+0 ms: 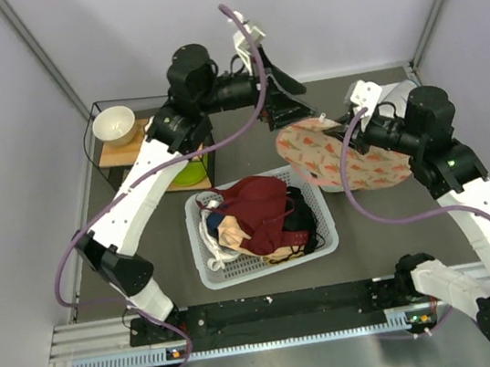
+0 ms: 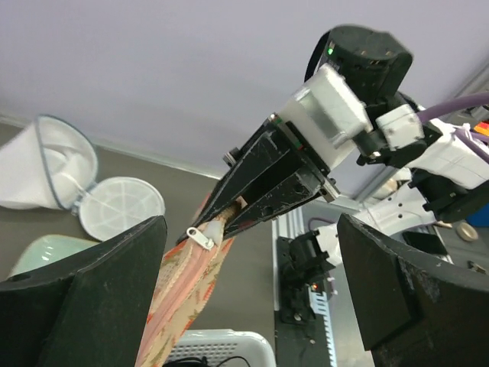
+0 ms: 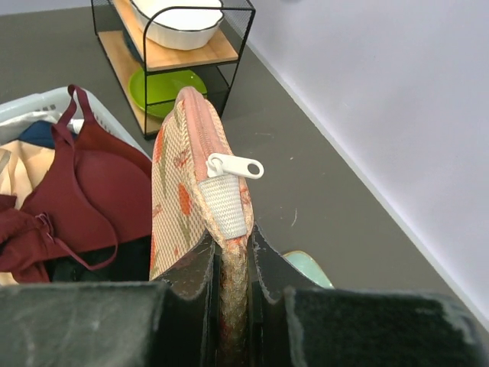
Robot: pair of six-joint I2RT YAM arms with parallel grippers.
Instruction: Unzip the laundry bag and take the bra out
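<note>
Unzipping step: right gripper clamps the laundry bag; left gripper, spread wide, should pinch the zipper pull next.

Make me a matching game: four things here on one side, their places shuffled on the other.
Things:
1. bag
2. bowl
3. green plate
4. maroon garment

Places:
A. in the basket
B. on the top shelf of the rack
C. pinched in the right gripper
D. on the rack's lower shelf

Pairs: 1-C, 2-B, 3-D, 4-A
</note>
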